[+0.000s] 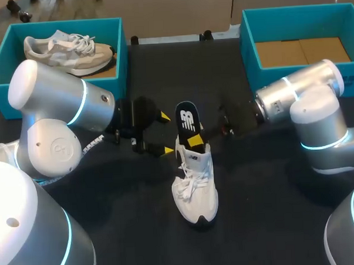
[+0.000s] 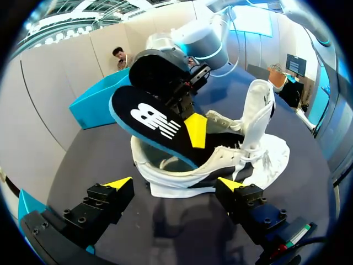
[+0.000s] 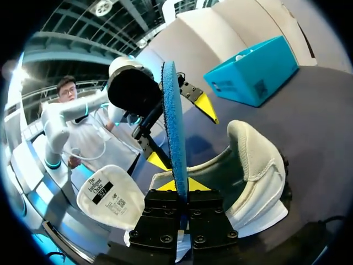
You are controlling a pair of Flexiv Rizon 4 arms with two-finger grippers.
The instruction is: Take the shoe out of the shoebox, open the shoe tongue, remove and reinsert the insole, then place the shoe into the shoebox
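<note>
Item: white shoe (image 1: 195, 187), one, standing upright on its sole at the middle of the desk (image 1: 275, 222), outside both boxes. Long axis runs 12 to 6 on the head view's clock face, toe at 6, heel opening at 12; tongue (image 2: 259, 105) folded forward toward the toe, mouth open. Insole (image 1: 187, 121), black top with a blue underside: lower end inside the heel opening, upper end well clear of the collar and leaning toward 12, its length close to in line with the shoe's. Right gripper (image 1: 196, 140): enters from 3 o'clock, fingers narrow and pinching the insole edge from both sides just above the collar. Left gripper (image 1: 164, 133): at 9 o'clock from the heel opening, just beside the shoe, fingers wide and holding nothing, heel end lying ahead of and between them without contact. Judgement: the insole is mid-travel, and whether outbound or inbound cannot be told; the right arm alone controls it, and the left is the nearer to steady the heel. Left shoebox (image 1: 121, 58), teal, at 10 o'clock, containing a second, beige shoe (image 1: 68, 52). Right shoebox (image 1: 250, 53), teal, at 2 o'clock, showing only a cardboard floor.
</note>
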